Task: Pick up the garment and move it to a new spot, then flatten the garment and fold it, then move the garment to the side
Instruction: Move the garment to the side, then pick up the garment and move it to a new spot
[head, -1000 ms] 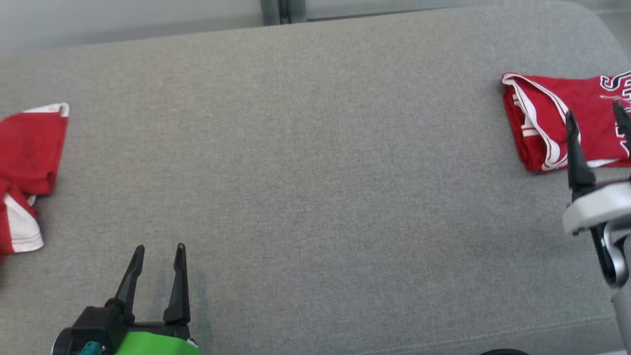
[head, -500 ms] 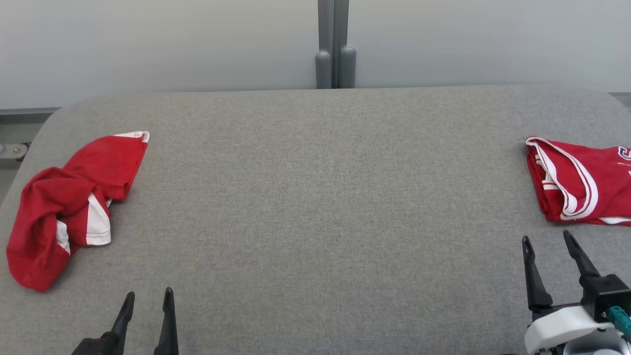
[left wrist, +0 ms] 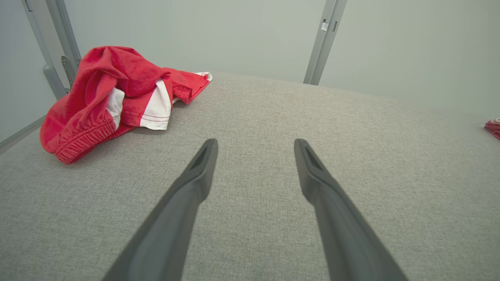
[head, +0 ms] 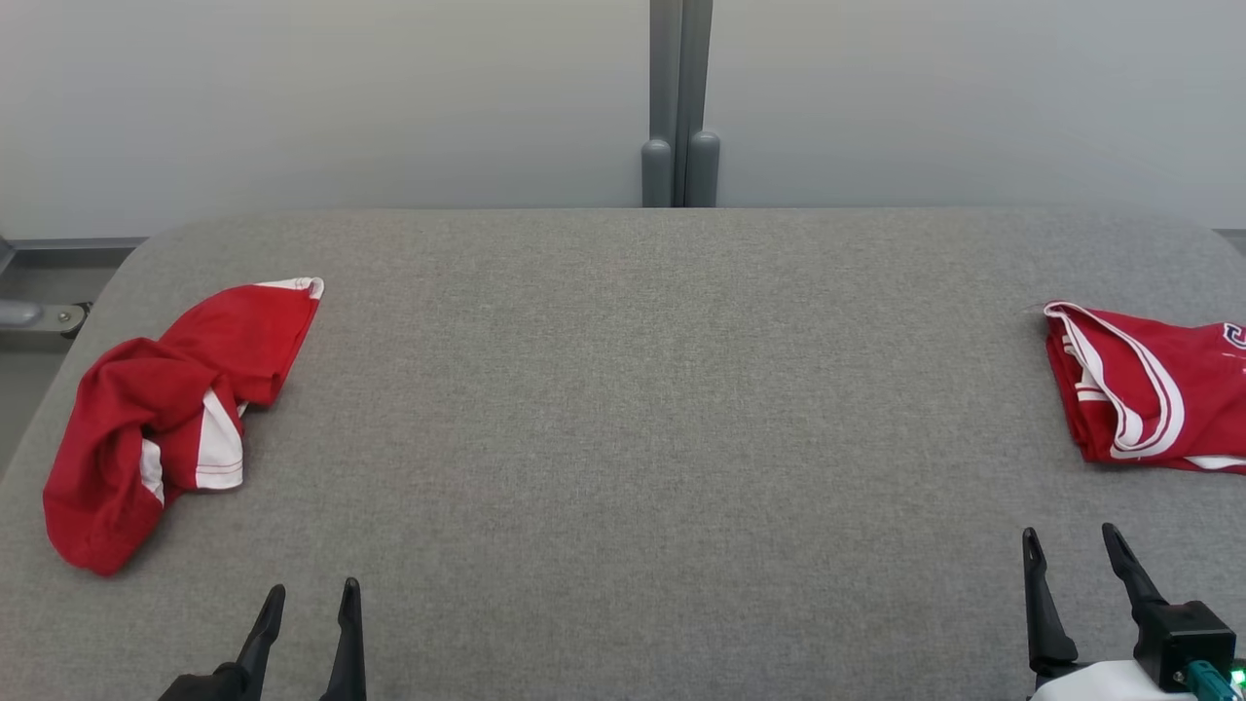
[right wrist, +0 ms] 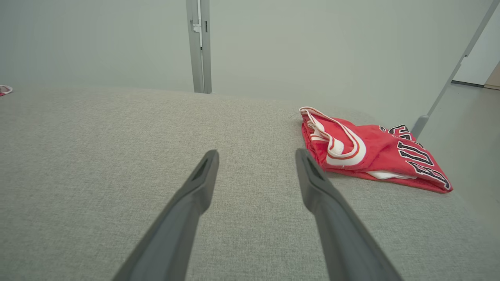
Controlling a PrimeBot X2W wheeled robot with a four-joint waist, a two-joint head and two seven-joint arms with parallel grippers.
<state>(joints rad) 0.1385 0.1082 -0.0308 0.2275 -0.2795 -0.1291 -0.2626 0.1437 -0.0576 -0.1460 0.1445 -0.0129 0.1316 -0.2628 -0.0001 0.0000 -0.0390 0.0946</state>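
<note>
I have both claws low at the near edge of the grey fabric-covered bench (head: 623, 409), fingers pointing away from me. The left claw (head: 313, 586) is released, its two dark fingers spread with bare cloth showing between them and nothing in its grip; the left wrist view shows the same gap (left wrist: 256, 142). The right claw (head: 1069, 532) is also released and empty, its fingers apart over the bench surface (right wrist: 256, 152). The crumpled red shorts (head: 165, 409), with white side panels and an elastic waistband, lie in a loose heap at the far left of the bench, ahead and to the left of the left claw and clear of it (left wrist: 113, 97). At the far right edge lies a folded red jersey (head: 1139, 389) with white trim and dark lettering, beyond the right claw and not touching it (right wrist: 371, 152). The middle of the bench lies between the two garments, well apart. A grey post (head: 679, 146) stands behind the bench against a pale wall.
</note>
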